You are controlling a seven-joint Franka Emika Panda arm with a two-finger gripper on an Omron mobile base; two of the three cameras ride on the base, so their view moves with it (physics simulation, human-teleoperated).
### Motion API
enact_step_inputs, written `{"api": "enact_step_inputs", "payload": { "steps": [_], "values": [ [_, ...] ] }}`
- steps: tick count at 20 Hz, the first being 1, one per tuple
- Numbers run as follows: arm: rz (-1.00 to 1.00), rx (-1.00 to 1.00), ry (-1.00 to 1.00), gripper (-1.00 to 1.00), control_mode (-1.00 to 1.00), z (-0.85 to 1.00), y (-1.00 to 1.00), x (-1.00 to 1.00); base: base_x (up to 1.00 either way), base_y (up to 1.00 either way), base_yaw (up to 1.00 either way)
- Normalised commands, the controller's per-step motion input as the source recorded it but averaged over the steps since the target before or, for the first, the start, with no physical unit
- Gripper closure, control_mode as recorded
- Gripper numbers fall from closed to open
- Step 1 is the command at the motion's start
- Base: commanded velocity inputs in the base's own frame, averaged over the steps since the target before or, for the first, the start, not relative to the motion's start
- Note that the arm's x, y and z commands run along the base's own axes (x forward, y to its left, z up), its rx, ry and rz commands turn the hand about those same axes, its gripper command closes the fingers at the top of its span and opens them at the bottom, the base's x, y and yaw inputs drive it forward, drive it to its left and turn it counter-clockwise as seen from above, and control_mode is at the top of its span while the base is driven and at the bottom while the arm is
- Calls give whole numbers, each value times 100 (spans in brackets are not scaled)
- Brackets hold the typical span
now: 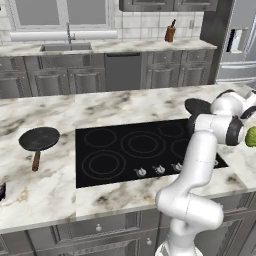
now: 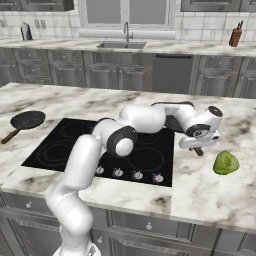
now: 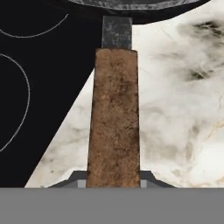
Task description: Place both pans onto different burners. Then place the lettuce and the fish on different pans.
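The pincer (image 3: pixel 113 183) is clenched on the straight brown wooden handle (image 3: pixel 113 118) of a round dark grey-black frying pan (image 1: pixel 197 106), a finger tip (image 3: pixel 78 179) pressed to each side of it. That pan is held up above the back right corner of the glossy black glass cooktop (image 1: pixel 130 150). Two pans are in sight; the second dark frying pan (image 1: pixel 39 138) rests on the surface left of the cooktop. One light yellow-green lettuce head (image 2: pixel 226 163) lies on the surface, near the pincer. No readable writing.
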Motion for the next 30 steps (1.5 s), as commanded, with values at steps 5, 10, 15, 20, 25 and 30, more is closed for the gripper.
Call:
{"api": "enact_step_inputs", "payload": {
  "steps": [5,10,15,20,25,30],
  "values": [
    [16,-7,-11,100,-100,4,50,-43,0,0,0],
    [14,-12,4,100,-100,41,55,-49,0,0,0],
    [17,-7,11,100,-100,41,54,-12,0,0,0],
    [22,-1,18,100,-100,20,62,0,0,0,0],
    [27,0,14,100,-100,0,52,0,0,0,0],
    [23,0,1,100,-100,0,36,2,0,0,0]
  ]
}}
